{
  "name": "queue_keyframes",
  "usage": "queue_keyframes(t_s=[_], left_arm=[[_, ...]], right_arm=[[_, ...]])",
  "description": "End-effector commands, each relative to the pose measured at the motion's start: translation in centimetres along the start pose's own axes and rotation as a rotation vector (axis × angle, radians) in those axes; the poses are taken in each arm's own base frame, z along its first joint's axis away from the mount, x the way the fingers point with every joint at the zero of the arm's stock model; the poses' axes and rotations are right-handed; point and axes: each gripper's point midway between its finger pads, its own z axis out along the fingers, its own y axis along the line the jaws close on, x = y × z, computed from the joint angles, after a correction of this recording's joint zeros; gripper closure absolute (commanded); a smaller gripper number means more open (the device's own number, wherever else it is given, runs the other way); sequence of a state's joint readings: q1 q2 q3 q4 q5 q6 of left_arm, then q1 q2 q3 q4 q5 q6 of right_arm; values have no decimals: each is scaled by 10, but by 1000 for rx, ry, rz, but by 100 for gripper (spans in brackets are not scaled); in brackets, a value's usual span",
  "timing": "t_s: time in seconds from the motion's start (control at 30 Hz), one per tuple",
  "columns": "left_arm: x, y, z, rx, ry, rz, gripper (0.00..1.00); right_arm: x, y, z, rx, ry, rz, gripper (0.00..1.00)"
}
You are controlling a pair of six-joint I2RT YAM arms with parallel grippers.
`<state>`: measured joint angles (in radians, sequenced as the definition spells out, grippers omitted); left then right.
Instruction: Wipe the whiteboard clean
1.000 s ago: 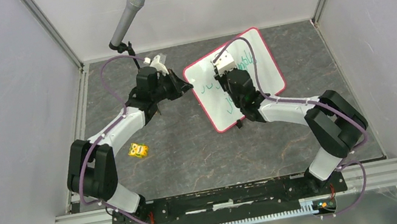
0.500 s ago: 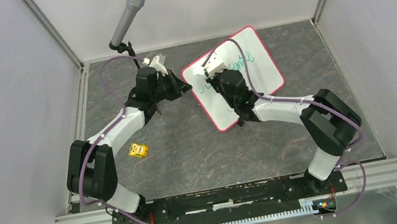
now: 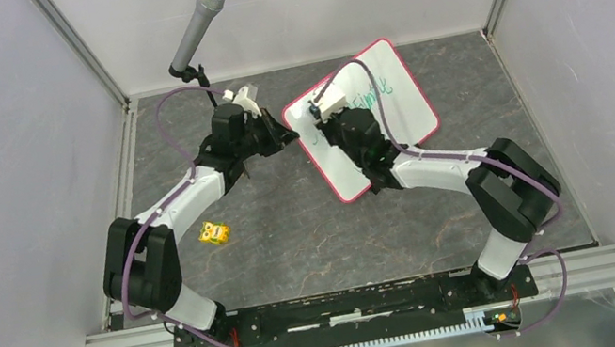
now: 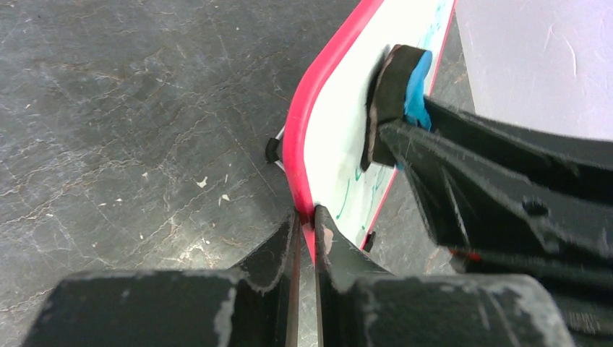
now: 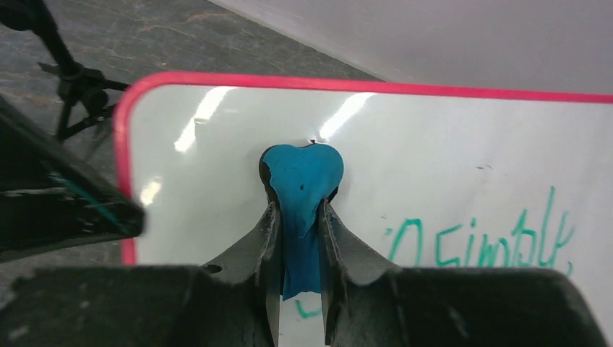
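Sliding cornerward since a second ago, my right gripper (image 5: 298,217) clamps the blue felt eraser (image 5: 302,177); left gripper (image 4: 307,220) pinches the rim of the light, stiff pink-framed whiteboard (image 3: 408,113), a sensible hold.

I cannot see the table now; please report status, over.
Left gripper shut on whiteboard edge. Right gripper shut on blue eraser, against whiteboard. Green writing not erased; nothing blocking.

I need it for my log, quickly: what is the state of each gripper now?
Left gripper: shut on the whiteboard edge.
Right gripper: shut on the eraser, which touches the whiteboard.
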<state>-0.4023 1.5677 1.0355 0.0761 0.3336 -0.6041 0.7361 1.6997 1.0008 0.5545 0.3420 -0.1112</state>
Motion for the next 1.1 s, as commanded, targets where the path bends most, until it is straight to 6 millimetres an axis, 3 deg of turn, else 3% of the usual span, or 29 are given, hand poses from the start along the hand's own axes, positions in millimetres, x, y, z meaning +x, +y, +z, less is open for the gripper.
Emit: queue_keyframes(t_s=[0.0, 0.13, 0.23, 0.33, 0.4, 0.47, 0.87, 1.07], left_arm=[[-29, -40, -15, 114, -78, 93, 93], [-28, -42, -15, 122, -71, 88, 93], [-27, -40, -13, 115, -66, 70, 92], [-26, -38, -12, 106, -58, 61, 67], [-24, -37, -11, 104, -51, 58, 58], [-24, -37, -10, 105, -49, 56, 56], [-16, -36, -1, 119, -6, 45, 76], [-18, -37, -3, 118, -11, 51, 81]], right_arm=[[47, -50, -13, 104, 106, 8, 82], [60, -72, -24, 168, 141, -45, 82], [63, -66, -26, 132, 140, -50, 82], [57, -46, -24, 60, 113, -83, 82], [53, -36, -24, 40, 104, -102, 82], [47, -28, -23, 20, 88, -97, 82], [20, 40, -23, -156, 1, -68, 82], [24, 35, -25, -121, 3, 2, 82]])
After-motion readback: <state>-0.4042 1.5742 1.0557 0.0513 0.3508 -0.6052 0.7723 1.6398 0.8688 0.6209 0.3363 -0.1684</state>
